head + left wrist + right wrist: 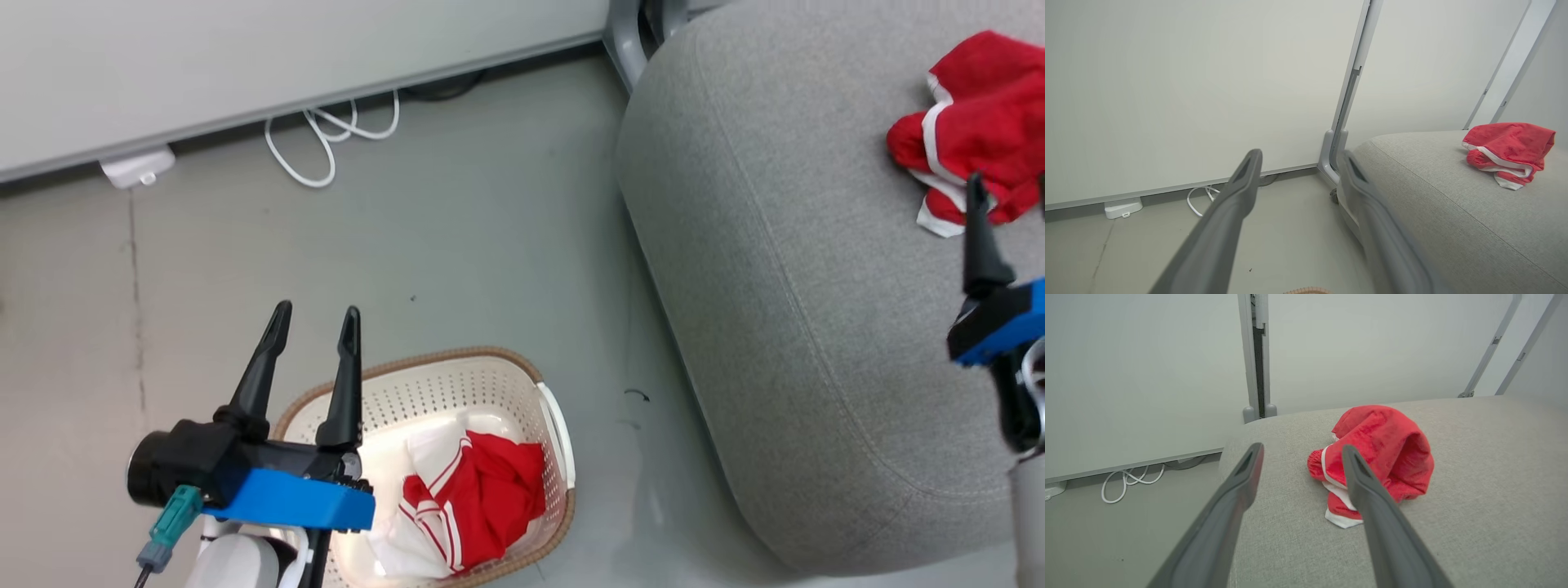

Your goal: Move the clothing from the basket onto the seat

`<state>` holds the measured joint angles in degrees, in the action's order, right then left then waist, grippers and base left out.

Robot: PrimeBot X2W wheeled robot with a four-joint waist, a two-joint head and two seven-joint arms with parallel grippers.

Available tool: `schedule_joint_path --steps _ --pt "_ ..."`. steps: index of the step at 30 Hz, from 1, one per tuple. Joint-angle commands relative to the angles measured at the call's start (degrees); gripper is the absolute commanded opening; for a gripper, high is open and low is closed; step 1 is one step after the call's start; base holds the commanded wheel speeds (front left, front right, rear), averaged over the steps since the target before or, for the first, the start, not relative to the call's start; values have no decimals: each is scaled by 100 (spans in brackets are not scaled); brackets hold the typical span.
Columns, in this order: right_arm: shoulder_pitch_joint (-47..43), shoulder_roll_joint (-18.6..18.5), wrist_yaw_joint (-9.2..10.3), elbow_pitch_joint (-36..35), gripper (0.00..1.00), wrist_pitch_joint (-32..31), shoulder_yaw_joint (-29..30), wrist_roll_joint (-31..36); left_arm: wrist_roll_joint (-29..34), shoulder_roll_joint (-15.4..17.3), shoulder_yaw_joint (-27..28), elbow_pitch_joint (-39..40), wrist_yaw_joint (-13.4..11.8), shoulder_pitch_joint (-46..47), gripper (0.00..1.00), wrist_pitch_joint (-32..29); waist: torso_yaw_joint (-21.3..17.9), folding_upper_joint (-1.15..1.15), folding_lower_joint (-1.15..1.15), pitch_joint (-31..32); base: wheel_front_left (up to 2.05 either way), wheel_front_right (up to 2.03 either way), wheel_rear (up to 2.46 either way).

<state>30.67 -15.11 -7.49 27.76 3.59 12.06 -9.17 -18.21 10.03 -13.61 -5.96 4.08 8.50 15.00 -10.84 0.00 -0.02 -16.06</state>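
Note:
The cream basket (490, 380) with a brown rim stands on the floor at the bottom of the head view. Inside it lies red clothing with white stripes (482, 498). Above the basket's left side my left gripper (315, 314) hangs open and empty, fingers pointing towards the wall; its wrist view shows the gripper (1299, 155) and a sliver of the basket rim (1306, 290). The grey seat (800, 327) takes up the right. A second red garment (980, 122) lies crumpled on it. My right gripper (1009, 186) hovers just short of that garment (1384, 457), open (1302, 448), with nothing held.
A white cable (326, 139) and a small white box (137, 167) lie along the wall's base. A grey metal frame leg (624, 33) stands at the seat's far corner. Bare grey floor (490, 245) runs between the basket, the wall and the seat.

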Motion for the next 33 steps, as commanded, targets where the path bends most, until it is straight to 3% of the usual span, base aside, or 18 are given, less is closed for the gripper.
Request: schedule_joint_path --steps 1,10,16,24,33 --pt "-327 171 -2 -378 100 -50 -80 -39 41 -62 140 -70 34 -105 100 25 53 0 2 257 0 0 0" --pt "-1537 825 -1 -1908 100 -284 -274 165 165 -310 600 -355 159 -401 100 26 171 0 2 682 0 0 0" --pt "-2212 1116 -2 -2421 100 -316 -361 260 236 -433 814 -520 233 -579 100 27 337 0 2 929 0 0 0" --pt "-2843 1219 -2 -2829 100 -306 -373 384 328 -526 976 -652 287 -698 100 27 591 0 2 1123 0 0 0" --pt "-3135 1225 -2 -2758 100 -256 -539 155 406 -569 1188 -798 314 -788 100 21 889 0 2 1248 0 0 0"
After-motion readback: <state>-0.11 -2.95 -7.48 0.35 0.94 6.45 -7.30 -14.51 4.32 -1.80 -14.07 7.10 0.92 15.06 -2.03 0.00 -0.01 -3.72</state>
